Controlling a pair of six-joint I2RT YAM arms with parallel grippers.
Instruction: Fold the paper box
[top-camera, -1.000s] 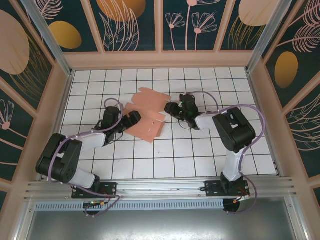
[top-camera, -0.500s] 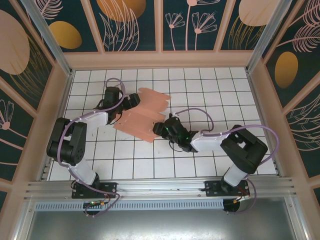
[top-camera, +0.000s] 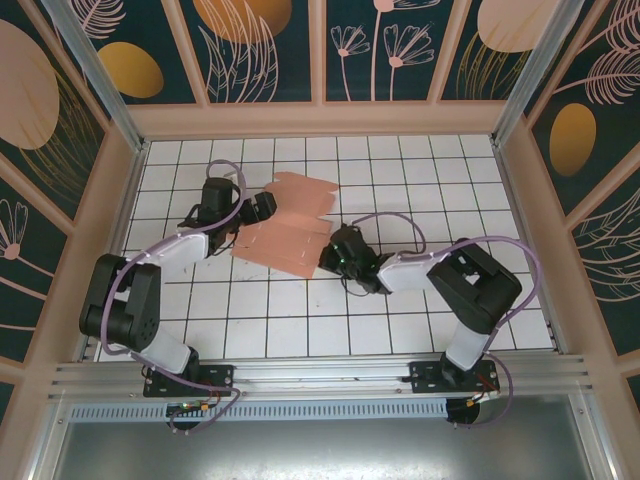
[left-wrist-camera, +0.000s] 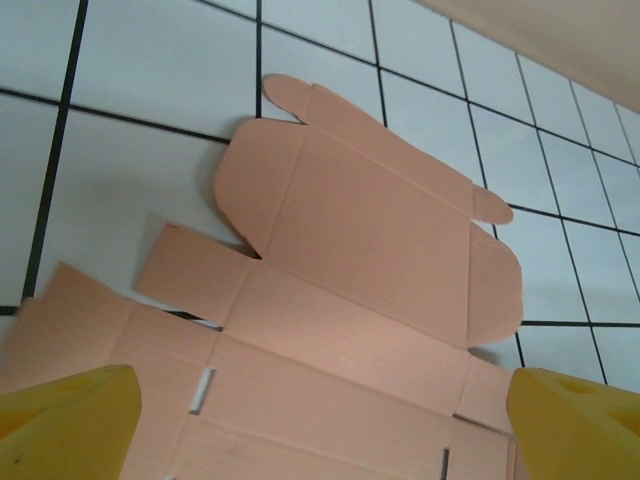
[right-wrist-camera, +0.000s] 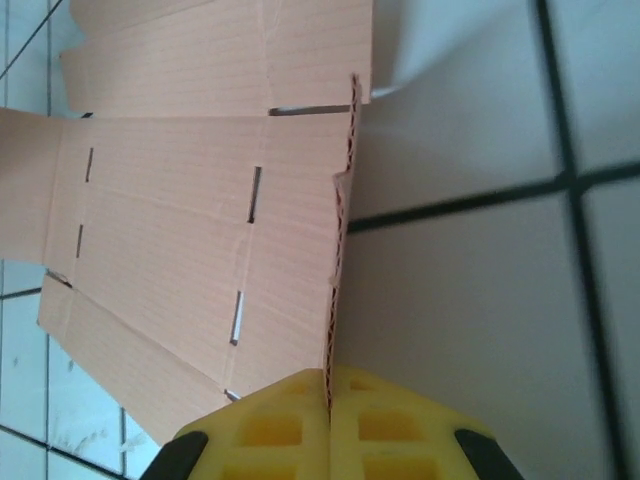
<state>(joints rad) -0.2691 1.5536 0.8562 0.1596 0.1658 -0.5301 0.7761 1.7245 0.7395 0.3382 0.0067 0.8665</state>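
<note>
Your right gripper has the paper box, that salmon-pink die-cut cardboard sheet with flaps and slots, by its 4 o'clock corner. In the wrist view its yellow fingers are pressed together, with the sheet's corrugated edge running in between them. Your left gripper sits at the sheet's 9 o'clock side with its fingertips spread wide. The cardboard lies beneath and between them, and nothing is pinched in that gripper. The sheet is spread out unfolded, at about 11 o'clock from the floor's middle. Count it up: one sheet, two arms, two grippers. Underneath you've got a white tiled floor with black grid lines. Around it stand dark teal wall panels with peach and gold plant motifs, and an aluminium rail runs along 6 o'clock.
</note>
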